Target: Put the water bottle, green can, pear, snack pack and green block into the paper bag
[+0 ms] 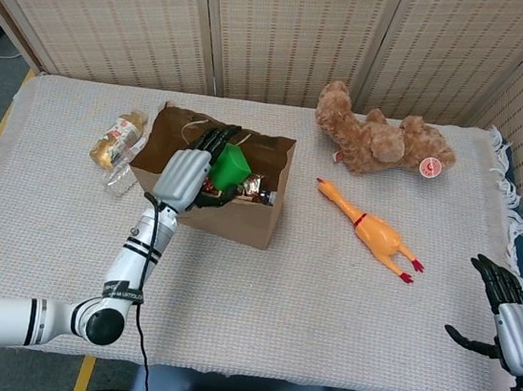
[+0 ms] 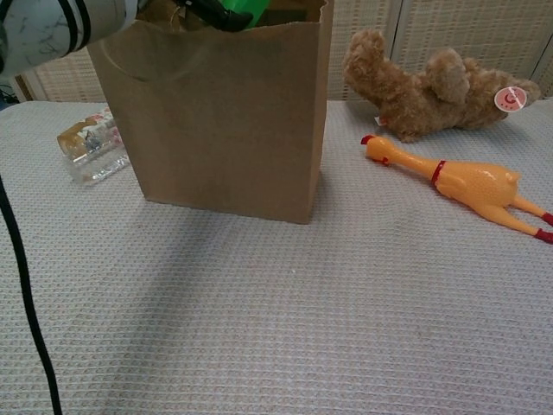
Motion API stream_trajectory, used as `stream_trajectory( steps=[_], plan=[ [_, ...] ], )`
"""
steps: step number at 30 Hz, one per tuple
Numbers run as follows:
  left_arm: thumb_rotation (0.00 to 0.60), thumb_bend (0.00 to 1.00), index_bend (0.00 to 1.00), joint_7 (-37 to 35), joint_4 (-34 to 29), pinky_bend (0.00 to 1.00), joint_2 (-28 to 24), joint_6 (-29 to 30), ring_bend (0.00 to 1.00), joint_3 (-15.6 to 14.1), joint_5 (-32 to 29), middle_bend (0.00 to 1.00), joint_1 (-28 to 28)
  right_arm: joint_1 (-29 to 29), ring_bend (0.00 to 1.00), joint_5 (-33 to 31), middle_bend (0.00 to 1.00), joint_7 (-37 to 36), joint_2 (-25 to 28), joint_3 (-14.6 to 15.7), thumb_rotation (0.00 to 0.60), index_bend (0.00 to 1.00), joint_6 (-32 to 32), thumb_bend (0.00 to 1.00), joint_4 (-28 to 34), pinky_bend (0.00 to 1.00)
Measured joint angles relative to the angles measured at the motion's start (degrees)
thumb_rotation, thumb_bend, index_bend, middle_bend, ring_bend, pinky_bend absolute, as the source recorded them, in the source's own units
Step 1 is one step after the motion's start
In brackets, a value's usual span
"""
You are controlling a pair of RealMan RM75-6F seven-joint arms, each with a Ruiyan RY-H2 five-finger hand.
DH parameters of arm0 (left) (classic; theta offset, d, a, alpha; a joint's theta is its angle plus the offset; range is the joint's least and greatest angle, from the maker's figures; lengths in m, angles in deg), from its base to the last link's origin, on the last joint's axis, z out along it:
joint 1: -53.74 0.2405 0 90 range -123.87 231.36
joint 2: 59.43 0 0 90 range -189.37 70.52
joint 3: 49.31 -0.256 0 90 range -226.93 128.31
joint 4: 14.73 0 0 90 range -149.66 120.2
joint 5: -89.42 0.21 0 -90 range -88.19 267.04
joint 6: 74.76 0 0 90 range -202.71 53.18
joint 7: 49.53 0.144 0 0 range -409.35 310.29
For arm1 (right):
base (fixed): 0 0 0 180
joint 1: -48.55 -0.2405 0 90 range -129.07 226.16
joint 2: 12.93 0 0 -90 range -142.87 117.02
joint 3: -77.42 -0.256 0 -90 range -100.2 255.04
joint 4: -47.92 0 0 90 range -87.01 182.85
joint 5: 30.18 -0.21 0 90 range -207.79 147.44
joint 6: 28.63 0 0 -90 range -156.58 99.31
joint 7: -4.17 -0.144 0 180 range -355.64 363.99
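My left hand (image 1: 187, 174) holds the green block (image 1: 232, 166) over the open mouth of the brown paper bag (image 1: 243, 224), which stands upright on the cloth. In the chest view the green block (image 2: 246, 9) shows just above the paper bag's (image 2: 225, 112) rim, with my left hand (image 2: 206, 12) beside it. A shiny snack pack (image 1: 254, 187) lies inside the bag; the hand hides most of the other contents. The water bottle (image 1: 121, 151) lies on its side left of the bag, also in the chest view (image 2: 91, 145). My right hand (image 1: 514, 325) is open at the table's near right edge.
A brown teddy bear (image 1: 380, 139) lies at the back right of the bag. A yellow rubber chicken (image 1: 372, 231) lies in front of it. Woven screens stand behind the table. A pale cloth (image 1: 277, 294) covers the table.
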Motion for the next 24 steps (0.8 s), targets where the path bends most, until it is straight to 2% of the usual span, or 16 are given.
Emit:
stream_trajectory(
  steps=[8,12,19,24],
  plan=[
    [0.600,0.40,0.00,-1.6,-5.7,0.13,-3.4,1.6,0.00,0.6,0.6,0.01,2.2,0.1,0.00,-0.1,0.00,1.2,-0.2,-0.1,0.600,0.00,0.3,0.06,0.1,0.00],
    [0.600,0.36,0.00,-2.2,-8.2,0.13,-5.2,2.4,0.00,0.9,0.4,0.01,3.4,0.2,0.00,-0.1,0.00,2.0,-0.5,-0.2,0.600,0.00,0.5,0.06,0.1,0.00],
    [0.600,0.34,0.00,-1.0,-8.2,0.12,-4.0,2.5,0.00,1.4,-2.6,0.00,1.7,0.2,0.00,-0.3,0.00,3.0,-0.8,-0.4,0.600,0.00,0.6,0.06,0.2,0.00],
    [0.600,0.34,0.00,-0.5,-9.1,0.11,-3.9,3.6,0.00,1.2,-2.1,0.00,1.5,0.2,0.00,-0.4,0.00,2.6,-0.6,-0.3,0.600,0.00,0.4,0.06,0.1,0.00]
  ],
)
